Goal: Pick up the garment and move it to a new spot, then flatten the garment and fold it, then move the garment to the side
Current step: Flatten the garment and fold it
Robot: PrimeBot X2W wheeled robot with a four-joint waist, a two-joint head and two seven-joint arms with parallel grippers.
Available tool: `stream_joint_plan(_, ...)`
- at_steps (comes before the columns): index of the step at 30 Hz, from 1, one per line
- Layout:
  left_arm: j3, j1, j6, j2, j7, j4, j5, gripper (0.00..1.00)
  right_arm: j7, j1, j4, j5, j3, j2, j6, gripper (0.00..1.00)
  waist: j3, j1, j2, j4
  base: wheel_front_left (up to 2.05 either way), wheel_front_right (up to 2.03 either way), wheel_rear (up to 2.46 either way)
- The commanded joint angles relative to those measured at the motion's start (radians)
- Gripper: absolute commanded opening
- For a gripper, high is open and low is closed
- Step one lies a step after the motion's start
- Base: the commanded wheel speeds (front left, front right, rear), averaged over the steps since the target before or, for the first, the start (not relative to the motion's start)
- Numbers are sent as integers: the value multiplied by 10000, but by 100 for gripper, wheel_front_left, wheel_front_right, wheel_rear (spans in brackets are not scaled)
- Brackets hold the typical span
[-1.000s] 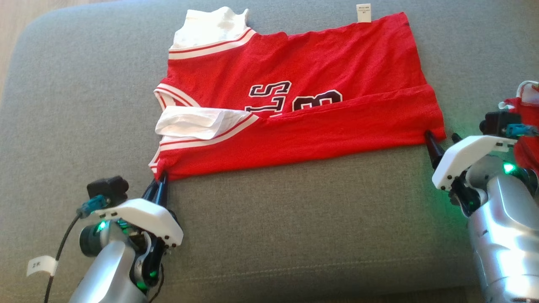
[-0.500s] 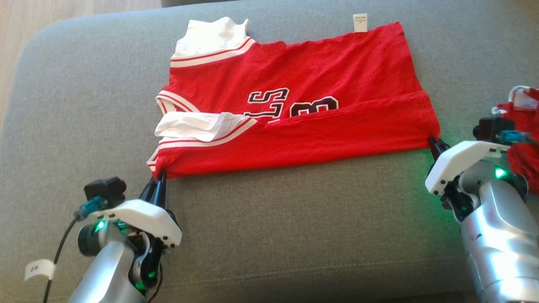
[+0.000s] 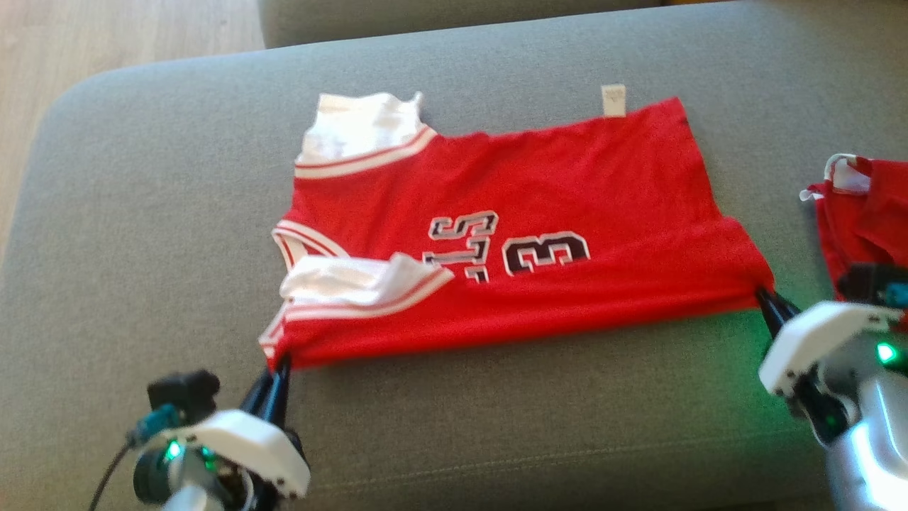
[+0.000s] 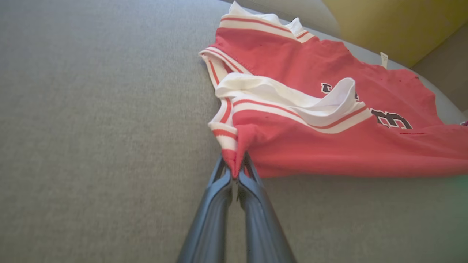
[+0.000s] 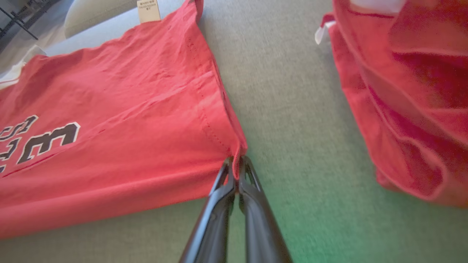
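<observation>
Two Corners Pinched, Release Next

Nearest, the left gripper [image 3: 280, 365] and right gripper [image 3: 766, 298] each clamp a near corner of the red jersey [image 3: 539, 191], spread on the grey cushion [image 3: 496, 426]. Folding seems in hand; next, both corners likely need releasing.

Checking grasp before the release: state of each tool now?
Left tool: closed, pinching the jersey at its near striped-trim corner.
Right tool: closed, pinching the jersey at its near hem corner.

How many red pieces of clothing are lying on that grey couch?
2. A red jersey lies spread across the middle of the grey cushion; a crumpled red garment sits at its right edge, partly cut off. More may be hidden.
</observation>
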Motion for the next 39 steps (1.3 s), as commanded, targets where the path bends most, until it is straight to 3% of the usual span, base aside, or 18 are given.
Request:
stream_joint_plan(1,400,-156,100,317,-2,-298,-39,0,16,-8,-392,61,138,-283,-6,0,-7,0,0,30,0,0,0)
stream_joint_plan(11,43,860,530,425,697,-1088,-72,0,1721,2287,-3288,212,-530,-54,-6,0,115,0,0,161,0,0,0)
stream_joint_plan(12,27,865,563,382,740,-1040,-100,0,1834,2403,-3482,154,-579,25,-6,15,108,0,0,159,0,0,0)
stream_joint_plan(13,6,868,590,345,813,-986,-136,30,1938,2500,-3664,103,-627,103,-6,49,98,0,0,152,0,0,0)
stream_joint_plan(14,-24,855,615,325,877,-961,-144,98,1997,2581,-3856,43,-679,168,-6,100,92,0,0,144,0,0,0)
stream_joint_plan(19,104,781,875,370,1035,-1306,-187,100,1793,2893,-5129,-341,-1070,359,-6,100,32,0,0,74,0,0,0)
stream_joint_plan(26,542,-253,1308,988,1598,-3057,87,100,1218,2990,-6873,-596,-894,721,-6,100,190,0,0,-148,0,0,0)
stream_joint_plan(32,229,-3087,826,1579,3382,-2996,413,100,922,2495,-7019,-564,298,787,-6,100,920,0,0,-518,0,0,0)
stream_joint_plan(39,38,-6635,163,1739,4797,-405,637,100,402,1677,-6575,-327,1163,651,-6,100,1803,0,0,-1020,0,0,0)
